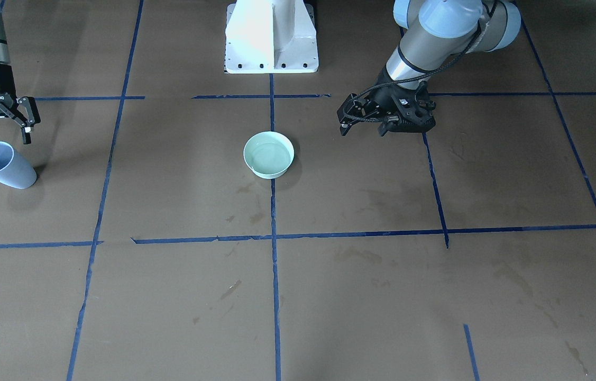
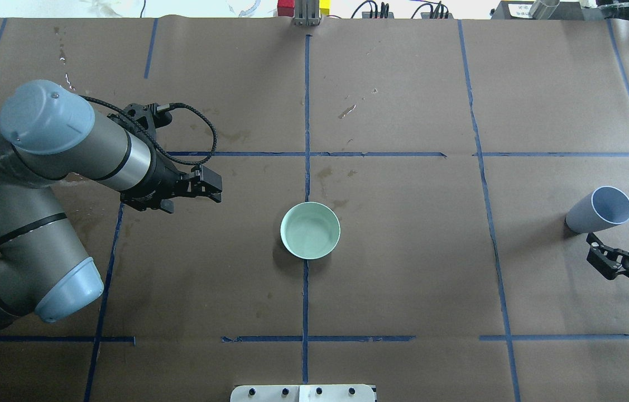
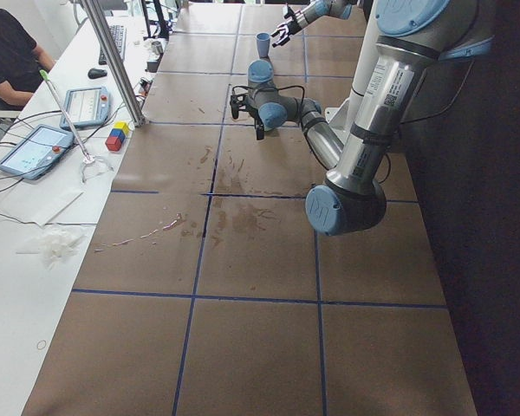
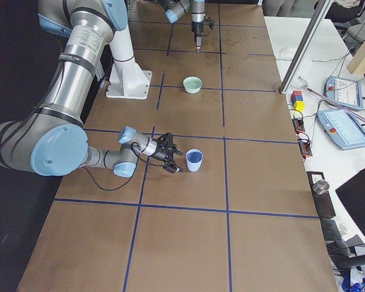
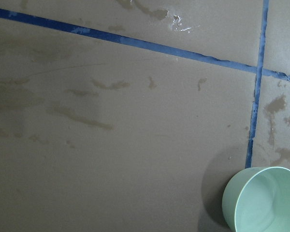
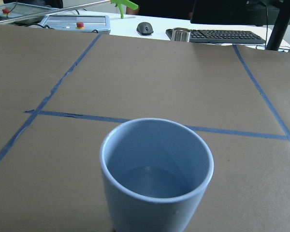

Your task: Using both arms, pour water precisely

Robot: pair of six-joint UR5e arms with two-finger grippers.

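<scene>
A mint green bowl [image 1: 271,173] [image 2: 283,237] stands at the table's middle. It holds clear water [image 1: 268,154], also seen in the left wrist view [image 5: 270,205]. A pale blue cup [image 1: 17,175] [image 2: 579,219] stands upright at my far right with a little water [image 6: 147,181] in its bottom. My right gripper [image 1: 3,142] [image 2: 618,241] is open and empty, just short of the cup on my side and apart from it. My left gripper [image 1: 362,131] [image 2: 191,200] looks open and empty. It points down above bare table to the left of the bowl.
The brown paper cover carries blue tape lines [image 1: 274,296] and several damp stains [image 5: 82,118]. The white pedestal base [image 1: 271,37] stands at my edge. Across the table are a desk with tablets [image 4: 347,125], a keyboard [image 6: 215,35], a metal post [image 3: 113,61] and a seated person [image 3: 9,52].
</scene>
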